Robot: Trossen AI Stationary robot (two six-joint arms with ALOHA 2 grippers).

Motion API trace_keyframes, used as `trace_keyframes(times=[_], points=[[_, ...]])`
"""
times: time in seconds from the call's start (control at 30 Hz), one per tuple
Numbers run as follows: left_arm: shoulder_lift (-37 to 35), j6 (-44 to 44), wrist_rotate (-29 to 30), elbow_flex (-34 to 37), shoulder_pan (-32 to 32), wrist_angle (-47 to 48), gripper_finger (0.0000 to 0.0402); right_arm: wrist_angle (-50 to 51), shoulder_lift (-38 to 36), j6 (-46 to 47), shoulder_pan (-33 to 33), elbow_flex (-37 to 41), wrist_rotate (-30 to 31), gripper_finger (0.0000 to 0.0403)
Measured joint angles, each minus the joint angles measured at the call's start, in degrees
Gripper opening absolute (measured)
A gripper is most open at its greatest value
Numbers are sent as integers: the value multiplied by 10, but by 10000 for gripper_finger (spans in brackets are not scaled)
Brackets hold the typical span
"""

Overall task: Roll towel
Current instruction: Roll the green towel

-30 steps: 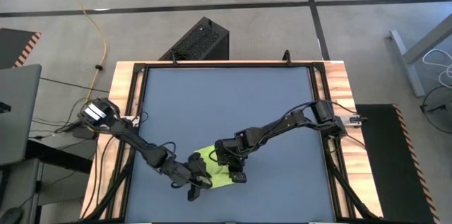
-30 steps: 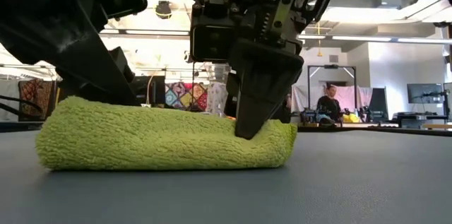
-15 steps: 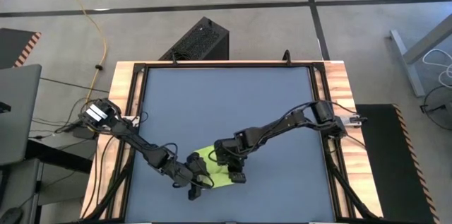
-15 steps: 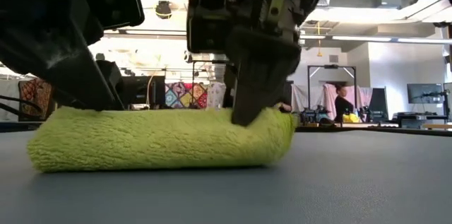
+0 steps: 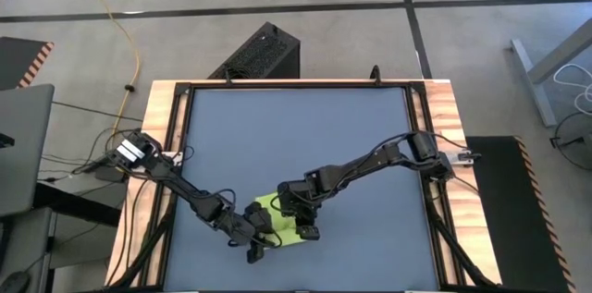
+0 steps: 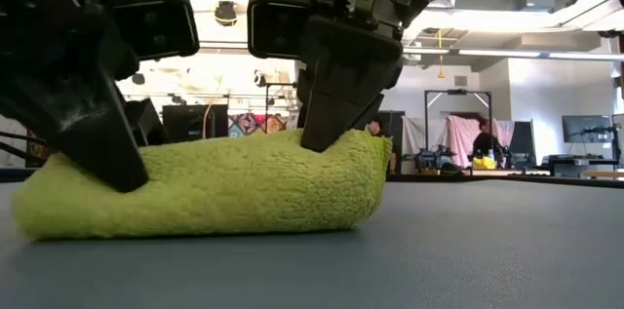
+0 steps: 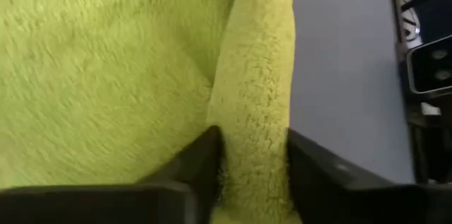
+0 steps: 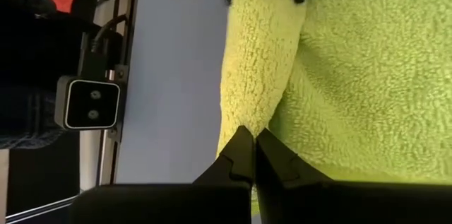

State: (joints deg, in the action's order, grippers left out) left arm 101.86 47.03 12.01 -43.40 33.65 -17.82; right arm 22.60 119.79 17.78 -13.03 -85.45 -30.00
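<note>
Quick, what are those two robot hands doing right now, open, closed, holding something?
Left hand: partly open, around a fold of the towel.
Right hand: shut, fingertips pinching the towel's edge.

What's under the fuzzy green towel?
The towel lies on the blue-grey table. Two pincers, left and right, press into its top. Whether anything hides underneath cannot be seen.

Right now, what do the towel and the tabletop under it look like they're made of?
The towel looks like soft terry or fleece cloth: a nubby, looped pile, matte lime green, dented where the fingers press in. The tabletop looks like a smooth, matte blue-grey sheet, perhaps laminate or a mat; the pictures leave that open.
</note>
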Motion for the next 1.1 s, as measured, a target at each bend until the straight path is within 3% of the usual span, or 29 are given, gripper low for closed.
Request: trace_keyframes(times=[0.1, 0.17, 0.47, 0.77, 1.1], points=[[0, -7, -6, -10, 2, 0, 53, 6, 0, 2, -1, 0, -1, 19], [-3, -15, -7, -16, 5, 2, 16, 6, 0, 2, -2, 0, -1, 19], [-4, 13, -66, -26, 6, -10, 2, 12, 0, 43, -5, -12, -44, 19], [-5, 91, -124, -27, 8, 15, 1, 1, 26, 24, -5, -41, -17, 19], [-5, 149, -135, -27, 11, 80, 0, -1, 61, 32, -4, -41, -2, 24]])
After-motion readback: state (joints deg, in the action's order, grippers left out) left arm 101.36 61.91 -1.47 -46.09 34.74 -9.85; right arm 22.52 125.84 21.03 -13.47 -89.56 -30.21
